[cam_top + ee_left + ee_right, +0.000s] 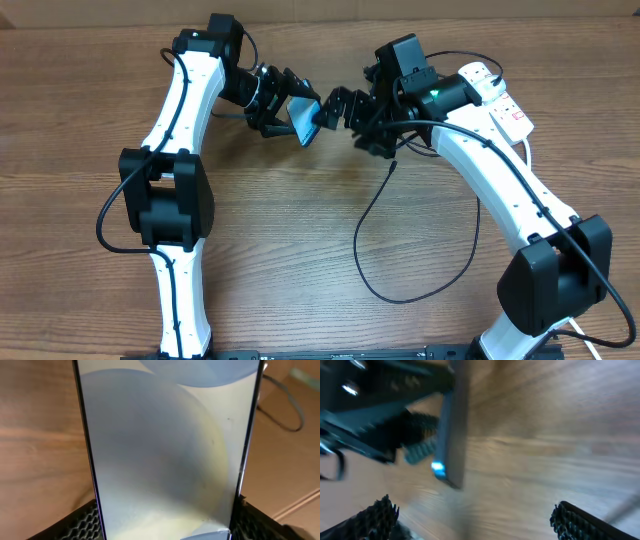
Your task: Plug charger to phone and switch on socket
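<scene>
Phone (306, 118) held off the worktop (300, 230) at upper centre of the overhead frame, clamped edgewise by the left end effector (283, 110); fills the left wrist view, mesh pads (85, 522) against both long edges. Right end effector (342, 108) just right of the phone, fingers (572, 520) spread wide and empty in the blurred right wrist view, phone's edge (451, 425) seen ahead. Charger (385, 235) loose on the worktop, looping from centre toward lower right, one end (393, 165) lying free below the right wrist. Socket (497, 100) at upper right, partly hidden behind the right arm.

Likely hazards, as judgement:
- Closing on the phone instead of the cable, tugging against the left grip and twisting or dropping it.
- Collision of the two end effectors, given their closeness.
- Thin cable slipping from wide fingers; tip misaligned with the port.
- Arm sweeping the cable loop out of reach.
</scene>
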Robot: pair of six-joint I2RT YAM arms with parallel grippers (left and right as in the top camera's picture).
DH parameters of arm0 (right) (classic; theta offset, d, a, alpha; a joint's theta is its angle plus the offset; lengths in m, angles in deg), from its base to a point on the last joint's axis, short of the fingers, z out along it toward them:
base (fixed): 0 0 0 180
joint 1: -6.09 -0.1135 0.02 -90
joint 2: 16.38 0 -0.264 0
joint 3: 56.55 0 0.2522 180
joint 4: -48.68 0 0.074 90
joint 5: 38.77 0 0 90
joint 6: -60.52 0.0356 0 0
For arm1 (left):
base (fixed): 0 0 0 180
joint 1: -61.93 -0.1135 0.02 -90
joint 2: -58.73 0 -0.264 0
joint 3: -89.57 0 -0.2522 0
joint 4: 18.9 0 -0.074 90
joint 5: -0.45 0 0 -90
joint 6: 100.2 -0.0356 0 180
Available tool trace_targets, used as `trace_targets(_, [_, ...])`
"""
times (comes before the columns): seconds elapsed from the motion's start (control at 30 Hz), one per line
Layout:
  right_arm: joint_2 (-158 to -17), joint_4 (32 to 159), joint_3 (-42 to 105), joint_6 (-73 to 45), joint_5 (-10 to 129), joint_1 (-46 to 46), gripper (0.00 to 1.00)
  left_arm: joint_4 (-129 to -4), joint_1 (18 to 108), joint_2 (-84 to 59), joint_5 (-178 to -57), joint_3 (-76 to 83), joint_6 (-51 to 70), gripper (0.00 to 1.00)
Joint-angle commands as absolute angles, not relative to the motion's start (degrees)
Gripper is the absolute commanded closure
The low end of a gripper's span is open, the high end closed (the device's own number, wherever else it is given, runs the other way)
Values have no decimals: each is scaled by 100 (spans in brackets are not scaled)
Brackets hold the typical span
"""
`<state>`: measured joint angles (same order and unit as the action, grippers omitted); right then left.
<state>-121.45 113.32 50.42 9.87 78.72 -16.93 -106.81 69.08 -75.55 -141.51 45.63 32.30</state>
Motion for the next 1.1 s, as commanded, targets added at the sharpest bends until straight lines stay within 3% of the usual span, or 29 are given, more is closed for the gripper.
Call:
trace_targets(0.0, [-12089,11096,5134,1711,7756,-1706,0,-10679,6948,-7557,-14850,4733,4255,27])
trace_targets(0.2, [-12089,10932,5134,2159,6620,-1809,17,-10685,6963,-7557,-15111,4733,4557,27])
trace_targets(0.53, [-12089,10903,5134,2126,5774,-2220,33,-10605,7188,-7557,-14796,4733,4692,27])
trace_targets(0.9, [-12089,11207,5134,1802,5684,-2279,60,-10589,7282,-7557,-14446,4736,4926,27])
trace_targets(1.07, [-12093,11155,5134,1798,5682,-2316,64,-10591,7284,-7557,-14468,4733,5038,27])
